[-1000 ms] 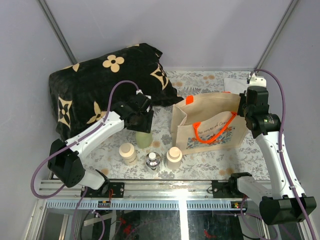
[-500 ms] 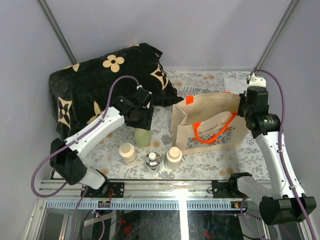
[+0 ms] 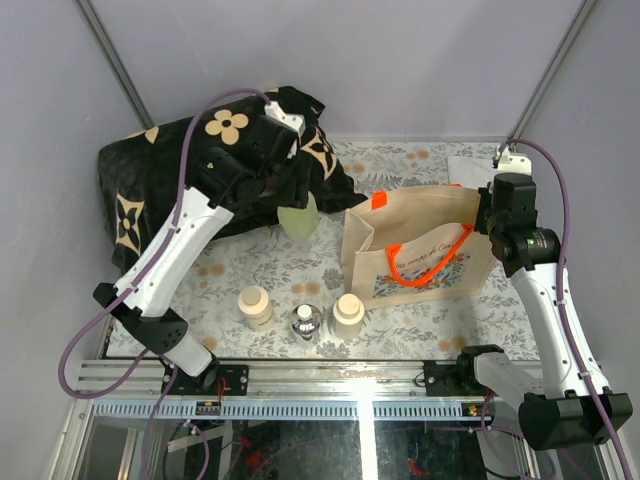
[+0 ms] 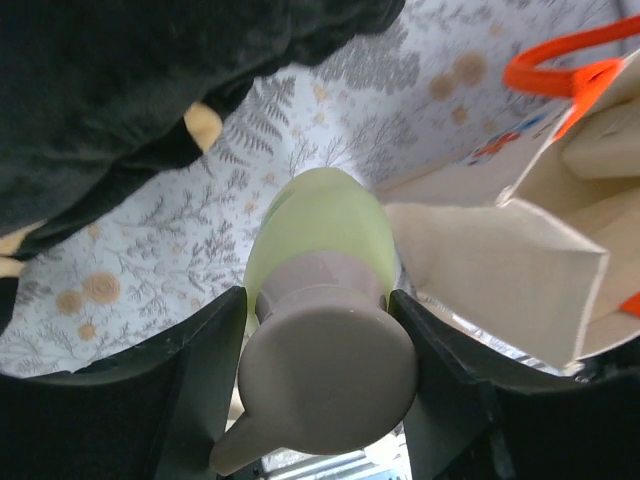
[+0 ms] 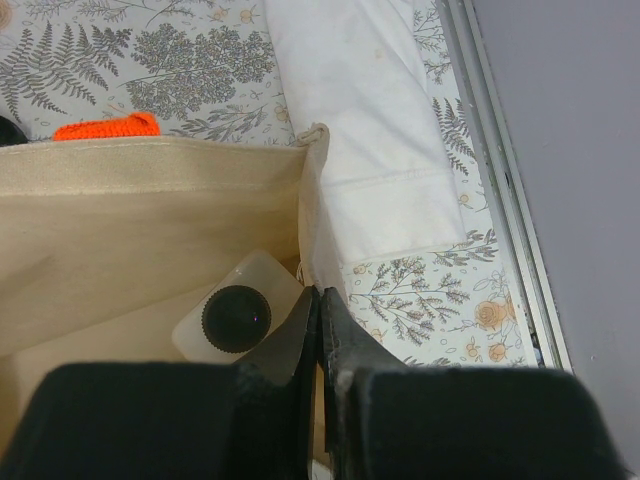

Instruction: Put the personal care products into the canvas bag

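Table point(image 3: 400, 160): top covered edge to edge in a pale cloth printed with grey ferns and orange flowers; metal rail point(image 3: 350, 375) along the near edge.

Lying directly on it:
- Blanket point(image 3: 150, 170), black with cream flowers, heaped at the far left.
- Bag point(image 3: 420, 255), beige canvas with orange handles, standing upright right of centre, mouth open.
- Left cream bottle point(image 3: 255, 305), clear bottle point(image 3: 306, 321) and right cream bottle point(image 3: 348, 313), upright in a row near the front edge, close together but apart.
- White cloth point(image 5: 360, 130), folded flat, at the far right just behind the bag.
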Controlling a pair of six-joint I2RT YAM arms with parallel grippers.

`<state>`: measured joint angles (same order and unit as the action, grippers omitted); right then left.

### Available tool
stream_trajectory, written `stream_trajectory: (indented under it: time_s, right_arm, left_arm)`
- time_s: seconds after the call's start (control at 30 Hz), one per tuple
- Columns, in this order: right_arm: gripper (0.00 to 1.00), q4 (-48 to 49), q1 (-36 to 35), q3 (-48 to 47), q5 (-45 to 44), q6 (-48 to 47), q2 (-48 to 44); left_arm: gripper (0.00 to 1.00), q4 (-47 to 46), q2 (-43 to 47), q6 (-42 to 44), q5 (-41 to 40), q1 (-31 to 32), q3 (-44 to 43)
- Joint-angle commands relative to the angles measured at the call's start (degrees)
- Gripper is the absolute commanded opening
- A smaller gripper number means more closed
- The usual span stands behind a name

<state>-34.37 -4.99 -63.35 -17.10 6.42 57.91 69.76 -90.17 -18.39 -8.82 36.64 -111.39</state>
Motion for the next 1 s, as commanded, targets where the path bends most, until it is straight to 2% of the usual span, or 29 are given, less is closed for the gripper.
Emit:
stream_trajectory:
  time_s: [0.0, 0.07, 0.17, 0.4, 0.97]
  right_arm:
    - [0.00, -4.6, 0.3, 0.9, -1.4, -0.9, 0.4]
    - [0.00, -4.6, 0.3, 0.7, -1.2, -0.9, 0.7]
    - [0.00, -4.7, 0.3, 0.6, -1.2, -0.9, 0.6]
    - [0.00, -4.7, 0.3, 0.7, -1.0, -0.8, 1.0]
    - [0.00, -4.6, 0.3, 2.0, -1.2, -0.6, 1.0]
  left_arm:
    - [0.00, -1.6, -1.1, 2.7, -1.4, -0.3, -12.5]
    - [0.00, -1.2, -2.5, 3.2, -1.0, -0.3, -17.7]
    - [0.00, -2.0, -3.7, 3.8, -0.1, -0.3, -20.9]
    - [0.00, -10.1, -1.4, 4.8, 4.4, -0.1, -16.9]
    - [0.00, -21.1, 1.4, 5.8, 10.4, 0.4, -17.9]
